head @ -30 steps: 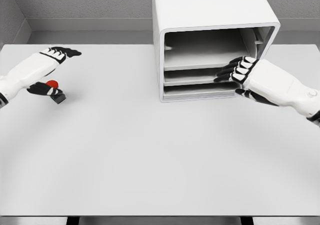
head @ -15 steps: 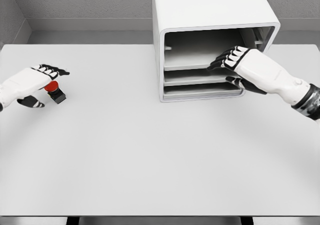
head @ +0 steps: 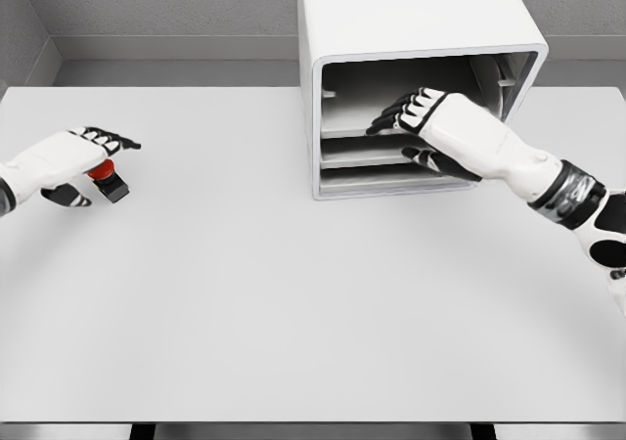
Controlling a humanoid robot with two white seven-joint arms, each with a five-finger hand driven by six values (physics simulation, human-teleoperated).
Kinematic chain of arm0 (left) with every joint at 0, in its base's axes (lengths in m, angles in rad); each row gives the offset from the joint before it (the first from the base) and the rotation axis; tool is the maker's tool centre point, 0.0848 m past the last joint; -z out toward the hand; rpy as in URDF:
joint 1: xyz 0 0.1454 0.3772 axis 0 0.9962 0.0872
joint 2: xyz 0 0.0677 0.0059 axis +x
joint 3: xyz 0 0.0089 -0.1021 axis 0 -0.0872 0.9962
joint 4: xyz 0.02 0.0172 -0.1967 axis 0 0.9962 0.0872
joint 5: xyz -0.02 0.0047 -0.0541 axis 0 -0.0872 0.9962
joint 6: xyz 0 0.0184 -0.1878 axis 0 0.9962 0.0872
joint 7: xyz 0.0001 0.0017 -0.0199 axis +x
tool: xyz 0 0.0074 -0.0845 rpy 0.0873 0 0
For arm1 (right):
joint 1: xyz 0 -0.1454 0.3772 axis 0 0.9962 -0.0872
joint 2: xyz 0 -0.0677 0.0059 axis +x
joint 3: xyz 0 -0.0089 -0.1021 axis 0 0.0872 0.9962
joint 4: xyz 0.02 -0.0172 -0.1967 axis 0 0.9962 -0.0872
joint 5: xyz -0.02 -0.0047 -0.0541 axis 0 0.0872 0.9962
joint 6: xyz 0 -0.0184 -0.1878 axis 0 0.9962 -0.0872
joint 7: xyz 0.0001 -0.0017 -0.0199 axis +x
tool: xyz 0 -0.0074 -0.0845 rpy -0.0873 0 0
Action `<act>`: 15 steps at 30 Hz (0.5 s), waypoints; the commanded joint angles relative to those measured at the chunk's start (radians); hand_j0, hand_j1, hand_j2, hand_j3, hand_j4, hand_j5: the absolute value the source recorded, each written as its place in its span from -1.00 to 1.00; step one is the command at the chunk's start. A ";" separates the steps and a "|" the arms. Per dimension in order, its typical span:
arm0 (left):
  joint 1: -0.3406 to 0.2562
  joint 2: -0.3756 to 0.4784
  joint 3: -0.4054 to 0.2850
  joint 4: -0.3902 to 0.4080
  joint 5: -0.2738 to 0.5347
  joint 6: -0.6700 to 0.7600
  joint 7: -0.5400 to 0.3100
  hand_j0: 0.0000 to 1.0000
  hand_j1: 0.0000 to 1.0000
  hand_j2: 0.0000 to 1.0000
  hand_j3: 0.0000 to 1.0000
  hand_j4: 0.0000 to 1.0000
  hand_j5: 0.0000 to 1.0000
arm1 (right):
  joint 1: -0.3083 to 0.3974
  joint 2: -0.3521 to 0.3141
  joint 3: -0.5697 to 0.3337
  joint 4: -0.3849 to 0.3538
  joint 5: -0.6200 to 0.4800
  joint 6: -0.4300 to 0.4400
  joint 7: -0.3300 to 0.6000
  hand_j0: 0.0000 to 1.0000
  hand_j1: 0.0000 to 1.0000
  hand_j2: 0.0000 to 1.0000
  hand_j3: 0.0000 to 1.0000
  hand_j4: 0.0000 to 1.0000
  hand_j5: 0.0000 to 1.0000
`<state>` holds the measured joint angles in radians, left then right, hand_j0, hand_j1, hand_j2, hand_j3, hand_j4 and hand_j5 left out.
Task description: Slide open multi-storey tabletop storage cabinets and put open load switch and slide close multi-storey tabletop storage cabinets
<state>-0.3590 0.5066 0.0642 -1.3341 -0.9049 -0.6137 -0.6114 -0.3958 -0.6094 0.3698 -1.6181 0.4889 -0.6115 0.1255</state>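
Cabinet: we see the white storage cabinet (head: 411,29) standing at the far middle of the counter (head: 293,293), its front open toward us, with stacked trays inside and the top bay empty and dark.
Right hand: our right hand (head: 430,127) reaches in from the right and lies at the cabinet's open front, fingers (head: 396,115) stretched out and slightly apart over the edge of the upper tray (head: 352,127), the thumb lower by the tray beneath. We see nothing held in it.
Left hand: our left hand (head: 68,161) sits at the counter's far left edge, fingers loosely spread, arched over the switch; we cannot tell whether it grips it.
Load switch: the small dark switch with a red knob (head: 106,180) rests on the counter just under the left hand, well apart from the cabinet.
Writing: we can read no brand, label or lettering on the cabinet, the switch or the arms.
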 commanded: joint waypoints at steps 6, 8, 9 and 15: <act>0.000 0.001 -0.017 0.009 0.000 0.003 0.001 0.46 0.46 0.46 0.46 0.46 0.46 | -0.031 0.019 0.011 0.072 -0.003 0.001 0.005 0.41 0.41 0.41 0.41 0.41 0.41; 0.000 0.001 -0.017 0.010 0.001 0.003 0.001 0.43 0.43 0.43 0.43 0.43 0.43 | -0.048 0.040 0.012 0.104 -0.001 0.001 0.005 0.41 0.41 0.41 0.41 0.41 0.41; 0.000 0.001 -0.017 0.010 0.000 0.003 0.001 0.40 0.40 0.40 0.40 0.40 0.40 | -0.051 0.043 0.012 0.113 -0.001 0.001 0.005 0.41 0.41 0.41 0.41 0.41 0.41; -0.002 0.001 -0.014 0.015 0.001 0.003 0.001 0.26 0.26 0.26 0.26 0.26 0.26 | -0.081 0.063 0.041 0.172 0.010 0.001 0.006 0.41 0.41 0.41 0.41 0.41 0.41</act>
<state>-0.3620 0.5071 0.0498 -1.3200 -0.9094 -0.6137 -0.6114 -0.4771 -0.5545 0.4001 -1.4653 0.5010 -0.6116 0.1321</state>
